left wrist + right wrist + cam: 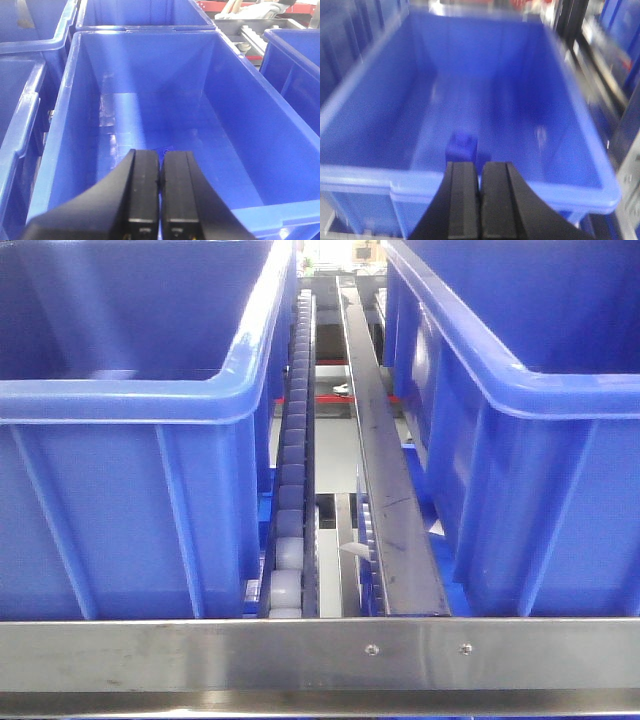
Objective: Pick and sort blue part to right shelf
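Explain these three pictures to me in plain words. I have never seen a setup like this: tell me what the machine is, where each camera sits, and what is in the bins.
This is a two-armed robot facing a steel shelf. The front camera looks over the shelf's front rail at two big blue bins with a roller lane between them. The other two cameras ride on the wrists. The left gripper, closed and holding nothing, hangs over a bin that looks nearly empty. The right gripper, also closed, hangs over another bin where a small blue part lies on the floor. That picture is blurred.
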